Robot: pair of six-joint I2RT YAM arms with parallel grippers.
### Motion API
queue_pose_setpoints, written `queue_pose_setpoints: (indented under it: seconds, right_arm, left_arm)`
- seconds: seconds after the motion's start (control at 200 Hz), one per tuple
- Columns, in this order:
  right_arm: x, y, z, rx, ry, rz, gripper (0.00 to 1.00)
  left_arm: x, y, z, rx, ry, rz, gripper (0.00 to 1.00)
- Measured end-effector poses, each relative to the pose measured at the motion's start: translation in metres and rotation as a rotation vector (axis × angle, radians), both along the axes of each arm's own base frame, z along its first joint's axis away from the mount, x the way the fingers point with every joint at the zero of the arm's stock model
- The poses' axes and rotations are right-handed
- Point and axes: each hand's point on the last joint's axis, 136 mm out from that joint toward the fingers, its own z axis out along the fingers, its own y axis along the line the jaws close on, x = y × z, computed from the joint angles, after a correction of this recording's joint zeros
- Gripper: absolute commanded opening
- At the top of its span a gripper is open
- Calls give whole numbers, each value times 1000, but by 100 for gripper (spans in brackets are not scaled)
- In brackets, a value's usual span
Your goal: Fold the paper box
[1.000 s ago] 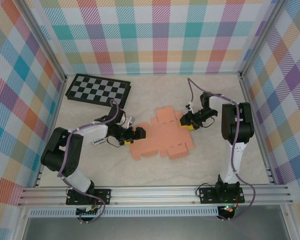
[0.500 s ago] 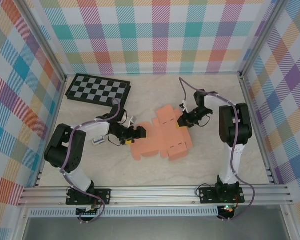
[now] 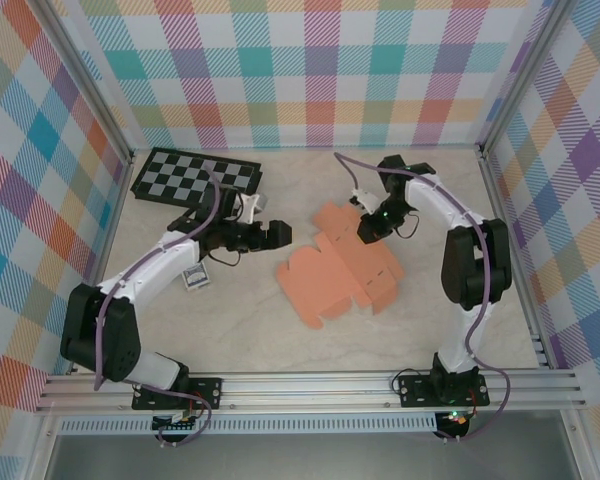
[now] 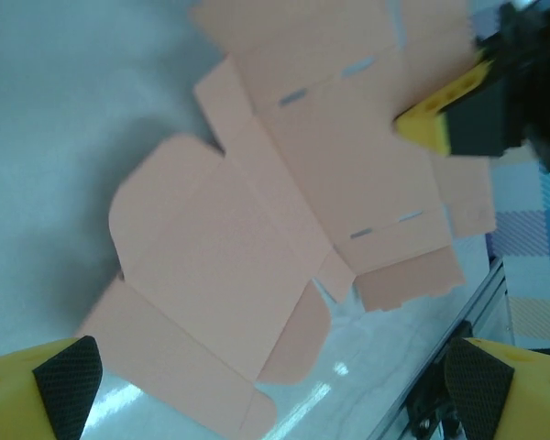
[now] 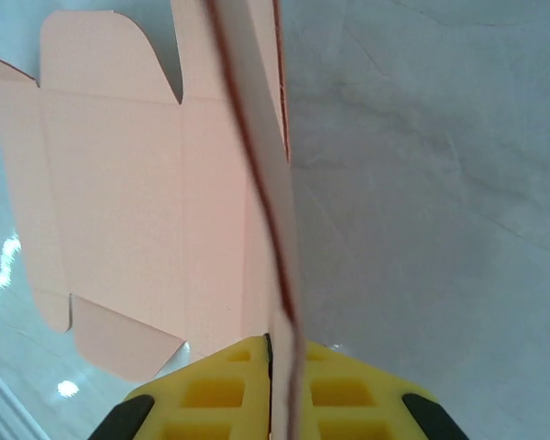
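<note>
Right gripper point(image 5: 270, 353) pinching paper box point(image 3: 335, 272) edge (sheet unfolded), left gripper point(image 3: 278, 233) spread wide, empty

Two arms, black joints, white links: left arm point(image 3: 145, 268), right arm point(image 3: 468, 262). Thin purple cable point(image 3: 466, 335) runs along each. Fingers point(image 5: 211, 394) yellow, blocky; pads point(image 4: 69, 385) black, fine-textured. Base plates point(image 3: 177, 392) black.

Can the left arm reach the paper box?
Probably yes: the open left end effector sits beside the paper box, bare table between; the right end effector pinches the opposite edge.
</note>
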Motion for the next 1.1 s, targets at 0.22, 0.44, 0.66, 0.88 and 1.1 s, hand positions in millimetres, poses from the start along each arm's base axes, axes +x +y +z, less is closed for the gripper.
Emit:
queue_pose_setpoints:
  seconds: [0.22, 0.44, 0.66, 0.88, 1.1]
  right_arm:
    - [-11, 17, 2, -79, -105, 237, 9]
    - [-20, 22, 16, -41, -173, 442, 7]
    - [-25, 26, 26, -29, -218, 581, 8]
    - [-33, 34, 27, -22, -231, 664, 8]
    - [-35, 37, 28, -14, -234, 678, 9]
  left_arm:
    - [-7, 5, -9, -12, -314, -88, 100]
    - [-11, -4, -21, 23, -515, -245, 100]
    - [2, -16, -33, 29, -604, -321, 89]
    - [1, -35, -40, 2, -633, -404, 85]
    - [-9, -48, -37, -41, -648, -459, 62]
